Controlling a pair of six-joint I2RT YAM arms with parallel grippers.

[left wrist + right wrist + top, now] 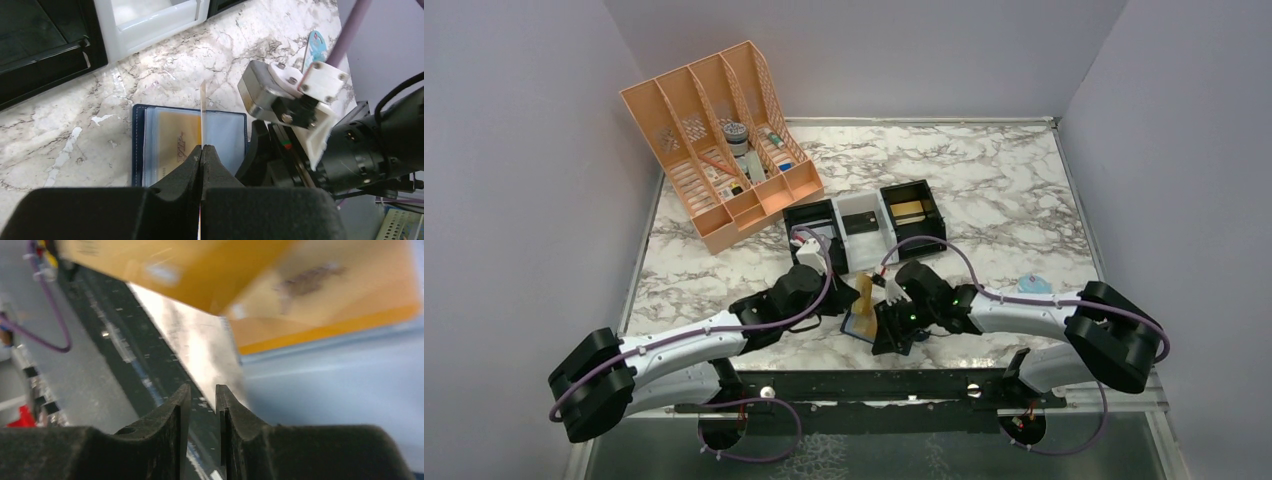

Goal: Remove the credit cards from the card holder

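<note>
Card holder lies open and flat on marble table, near front edge, between the two grippers. One gold-tan credit card is up out of it, standing on edge over the holder's middle fold, pinched by left gripper, jaws fully closed on it. Second gold card sits in the left blue-grey pocket. Left arm reaches in low from the left, wrist aimed toward the holder. Right gripper is at the holder's right side, low over the blue-grey lining, fingers a narrow gap apart; cannot tell if it grips anything. Right arm comes in from the right, elbow folded back. Black and white box trays are behind, orange file rack far left.
</note>
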